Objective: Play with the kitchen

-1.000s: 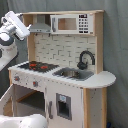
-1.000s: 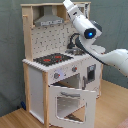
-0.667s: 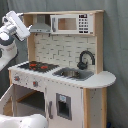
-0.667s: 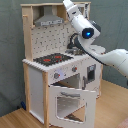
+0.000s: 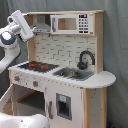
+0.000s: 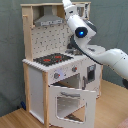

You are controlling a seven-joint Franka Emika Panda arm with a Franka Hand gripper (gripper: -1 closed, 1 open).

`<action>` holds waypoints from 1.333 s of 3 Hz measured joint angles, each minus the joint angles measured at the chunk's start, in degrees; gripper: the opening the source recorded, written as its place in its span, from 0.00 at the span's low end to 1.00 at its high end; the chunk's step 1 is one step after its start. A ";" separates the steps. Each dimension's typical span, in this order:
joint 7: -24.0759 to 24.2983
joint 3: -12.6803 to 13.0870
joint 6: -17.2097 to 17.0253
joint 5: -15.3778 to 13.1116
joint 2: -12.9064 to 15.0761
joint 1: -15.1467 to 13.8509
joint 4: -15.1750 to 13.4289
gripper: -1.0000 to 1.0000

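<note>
The kitchen (image 5: 62, 70) stands against a grey backdrop in both exterior views, on a wooden floor (image 6: 15, 119) in the second exterior view, where its windowed oven door (image 6: 72, 102) hangs open. The arm (image 6: 100, 52) reaches up beside the grey hood (image 6: 48, 20). The pincer is apart.

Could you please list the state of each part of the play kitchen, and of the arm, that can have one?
Oven door: open, swung out sideways at the front in the second exterior view.
Cabinet door: shut.
Hob: bare, nothing on its red rings.
Sink: no item visible inside.
Faucet: upright behind the sink.
Arm: raised near the range hood; pincer apart.
</note>
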 joint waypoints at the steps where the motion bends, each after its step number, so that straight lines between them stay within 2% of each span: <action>1: 4.57 0.05 -3.20 0.00 -0.01 -2.76 2.21 1.00; 2: 8.79 0.04 -7.25 0.00 -0.01 -4.58 3.35 1.00; 3: 11.49 -0.18 -12.13 -0.01 -0.01 -4.65 3.33 1.00; 4: 11.72 -0.22 -12.74 -0.01 -0.01 -4.66 3.32 0.00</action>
